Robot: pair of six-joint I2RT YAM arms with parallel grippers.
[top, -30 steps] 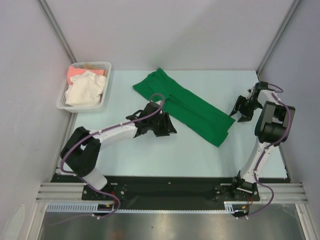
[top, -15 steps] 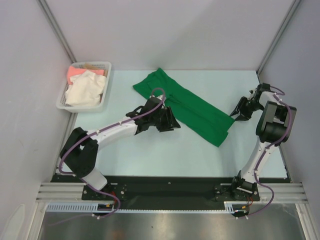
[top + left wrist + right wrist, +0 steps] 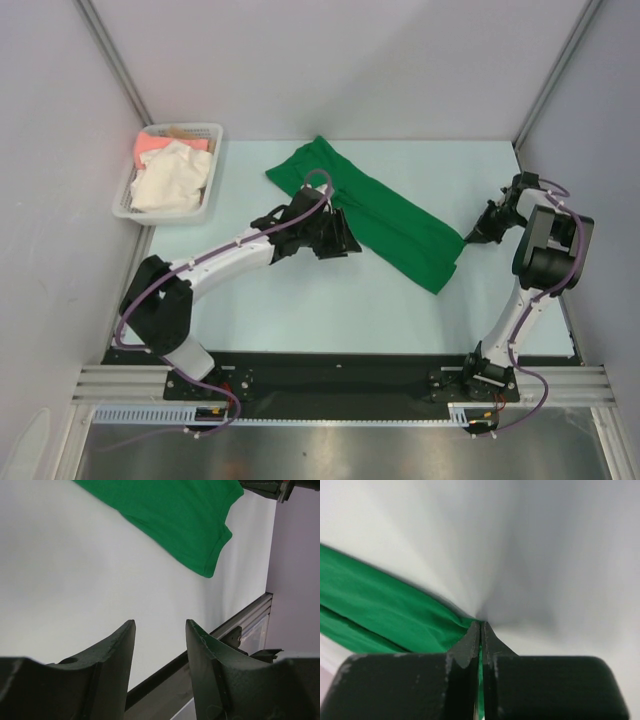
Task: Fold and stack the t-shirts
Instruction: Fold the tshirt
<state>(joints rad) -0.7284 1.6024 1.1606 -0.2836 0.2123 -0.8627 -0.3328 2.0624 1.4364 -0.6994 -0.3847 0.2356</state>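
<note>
A bright green t-shirt point(image 3: 375, 215) lies folded into a long diagonal strip in the middle of the table. My right gripper point(image 3: 470, 235) is shut on the shirt's right corner; in the right wrist view green cloth point(image 3: 390, 610) runs into the closed fingertips point(image 3: 481, 626). My left gripper point(image 3: 345, 245) hangs at the shirt's lower left edge, open with nothing between its fingers point(image 3: 160, 630); the left wrist view shows the green t-shirt point(image 3: 175, 515) ahead of it. A cream-white t-shirt point(image 3: 170, 180) and a salmon-pink t-shirt point(image 3: 152, 143) lie in the basket.
A white plastic lattice basket point(image 3: 212, 190) stands at the table's far left corner. Grey walls enclose the table on three sides. The black rail point(image 3: 330, 375) with both arm bases runs along the near edge.
My right gripper shut on the shirt's right corner. My left gripper crept right, closer to the shirt's lower edge.
</note>
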